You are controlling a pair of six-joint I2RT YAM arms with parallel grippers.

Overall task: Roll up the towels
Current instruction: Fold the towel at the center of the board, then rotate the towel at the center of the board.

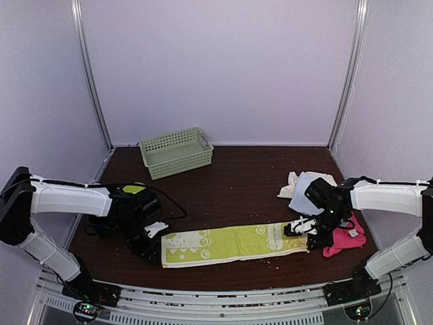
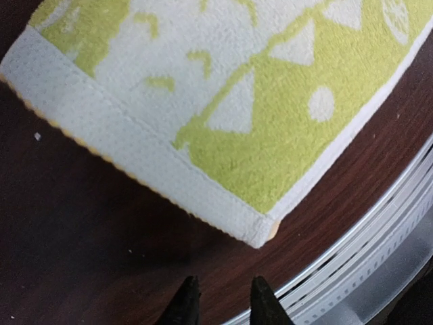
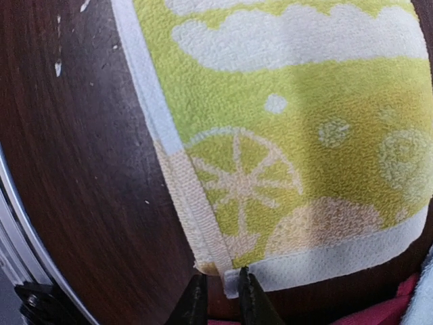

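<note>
Lying flat and stretched out along the near part of the table (image 1: 250,183), the lime-green towel (image 1: 233,244) with its pale lemon print spans the space between the two arms. The left end effector (image 1: 157,230) sits at the towel's left end. In the left wrist view its fingertips (image 2: 186,298) stand a narrow gap apart with nothing between them, just short of the towel's near corner (image 2: 260,233), over bare wood.

The right end effector (image 1: 298,227) sits at the towel's right end. In the right wrist view its fingertips (image 3: 243,291) are close together right at the towel's hemmed corner (image 3: 230,271). They are not pinching the hem.

Just beyond the right end effector lies the hot pink towel (image 1: 345,240), crumpled, with the light blue towel (image 1: 304,196) and the cream-white towel (image 1: 291,181) heaped behind it. A green plastic basket (image 1: 177,164) stands at the back left of the table, well apart from the towels.
</note>
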